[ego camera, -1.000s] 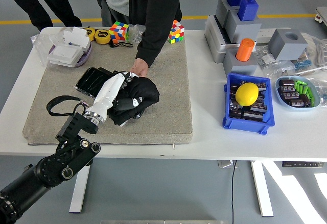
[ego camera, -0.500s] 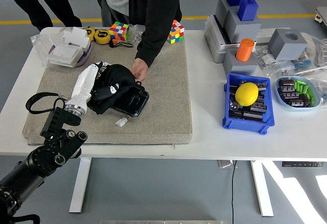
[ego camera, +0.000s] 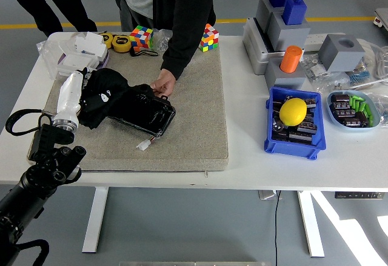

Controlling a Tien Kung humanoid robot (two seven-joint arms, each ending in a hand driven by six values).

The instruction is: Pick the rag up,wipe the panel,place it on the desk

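A black rag (ego camera: 104, 100) lies bunched on the left end of a glossy black panel (ego camera: 144, 116), which rests on the grey mat (ego camera: 194, 126). My left hand (ego camera: 83, 94), white with a black arm behind it, is shut on the rag at the mat's left side. A person's hand (ego camera: 162, 84) in a black sleeve presses on the panel's far right corner. A small white connector (ego camera: 143, 145) lies on the mat just in front of the panel. My right arm is out of view.
Two colour cubes (ego camera: 141, 37), tape measures (ego camera: 122, 43) and a white device (ego camera: 82, 57) sit along the mat's back. On the right stand a blue bin with a yellow ball (ego camera: 293, 111), a grey block set (ego camera: 285, 23) and a blue dish (ego camera: 353, 109).
My left hand has dragged the rag leftward across the panel, from its right part to its left end. More of the glossy panel now shows. The person's hand stays at the panel's corner.
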